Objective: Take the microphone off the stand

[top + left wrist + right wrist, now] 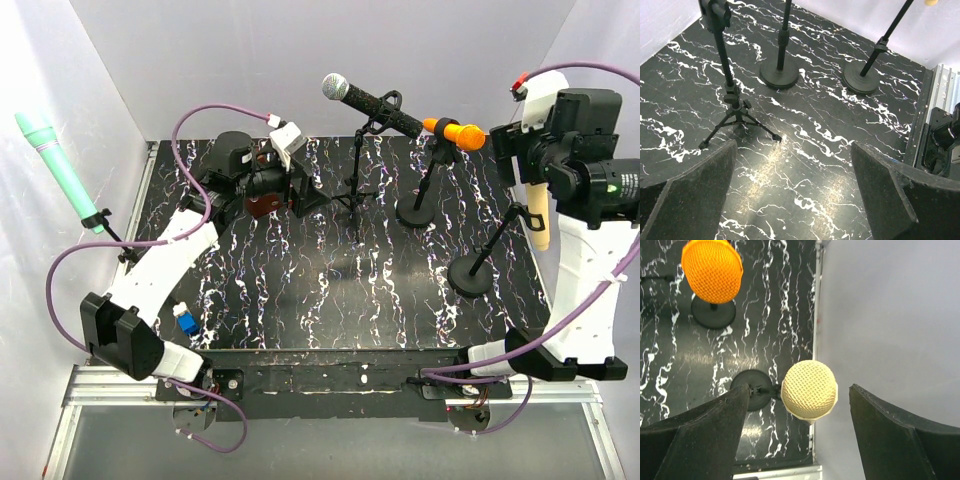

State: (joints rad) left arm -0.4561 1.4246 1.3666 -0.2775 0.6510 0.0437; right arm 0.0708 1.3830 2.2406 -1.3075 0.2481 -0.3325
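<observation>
A cream microphone (538,215) leans on a round-based stand (477,275) at the right edge of the mat. In the right wrist view its mesh head (809,389) sits between my right gripper's (799,390) two fingers, with a gap on each side. The jaws are open and touch nothing. In the top view the right gripper (530,165) covers the head from above. My left gripper (300,190) is open and empty over the mat's back middle. In the left wrist view it (794,146) hangs above the mat, with microphone stands ahead.
An orange microphone (455,132) on a round-based stand (415,212) is just left of the cream one. A black microphone (375,100) sits on a tripod stand (732,100). A teal microphone (58,170) stands at the far left. White walls close in the sides.
</observation>
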